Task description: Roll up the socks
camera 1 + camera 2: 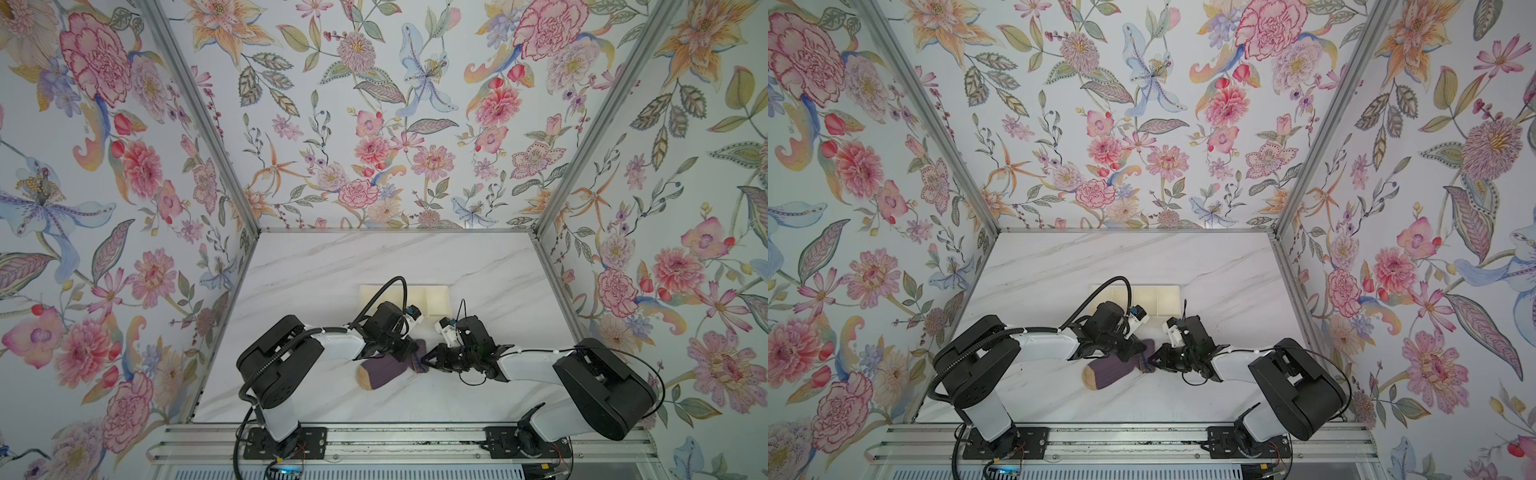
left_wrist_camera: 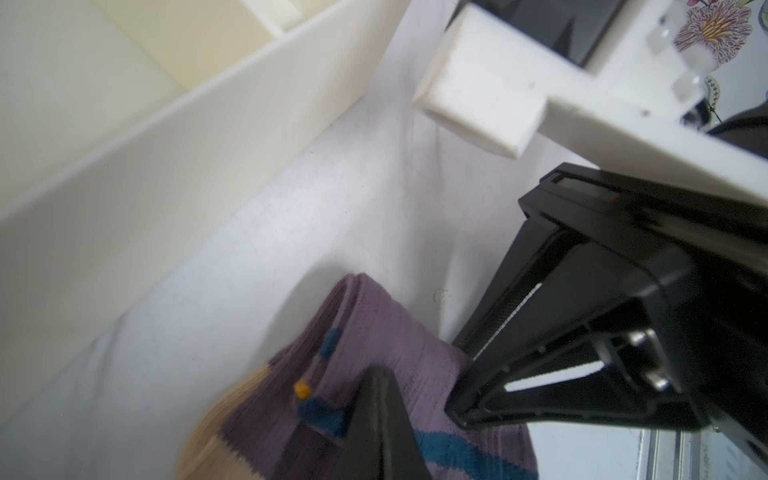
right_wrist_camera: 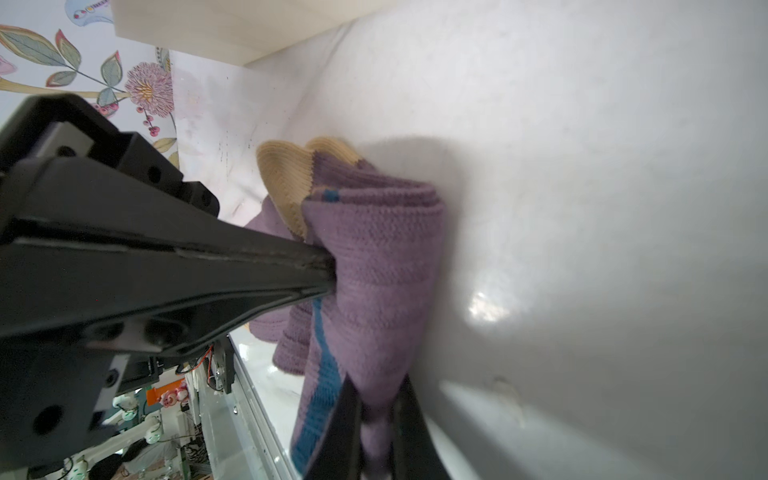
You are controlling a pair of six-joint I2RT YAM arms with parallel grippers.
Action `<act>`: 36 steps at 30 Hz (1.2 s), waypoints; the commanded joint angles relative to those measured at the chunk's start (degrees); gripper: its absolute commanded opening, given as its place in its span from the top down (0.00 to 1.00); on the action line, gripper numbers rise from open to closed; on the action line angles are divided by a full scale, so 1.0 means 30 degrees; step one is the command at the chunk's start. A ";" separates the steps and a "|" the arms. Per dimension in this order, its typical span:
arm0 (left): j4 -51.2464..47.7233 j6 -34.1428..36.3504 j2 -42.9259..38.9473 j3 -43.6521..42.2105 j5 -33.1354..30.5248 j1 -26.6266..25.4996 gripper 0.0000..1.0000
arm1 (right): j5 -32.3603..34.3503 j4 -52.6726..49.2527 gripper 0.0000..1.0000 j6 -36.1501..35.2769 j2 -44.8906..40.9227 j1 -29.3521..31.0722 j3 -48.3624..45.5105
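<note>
Right wrist view, like top views, shows me left gripper [image 3: 332,272] and right gripper [image 3: 376,386] jaws clamped tight on the socks [image 1: 386,369], toe near-left, cuff far-right.

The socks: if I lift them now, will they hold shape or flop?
Likely floppy: the socks bunch in soft folds where the left gripper and right gripper pinch them. Probably light; the ribbed knit seems unlikely to slip. The tan toe end, lying flat and unheld, would probably sag.

Socks [image 1: 382,370] with cuff end folded between left gripper [image 1: 413,355] and right gripper.
</note>
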 commanded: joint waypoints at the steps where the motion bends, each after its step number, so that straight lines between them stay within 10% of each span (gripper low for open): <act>1: -0.1131 0.0365 -0.1042 -0.0253 -0.0257 -0.0083 1.00 | 0.1664 -0.3086 0.91 -0.1093 -0.0425 0.0059 0.0552; 36: -0.3270 -0.0163 -0.1278 -0.3410 -0.2649 0.0470 1.00 | 0.4344 -0.7940 0.93 -0.2483 -0.1691 -0.0576 0.2369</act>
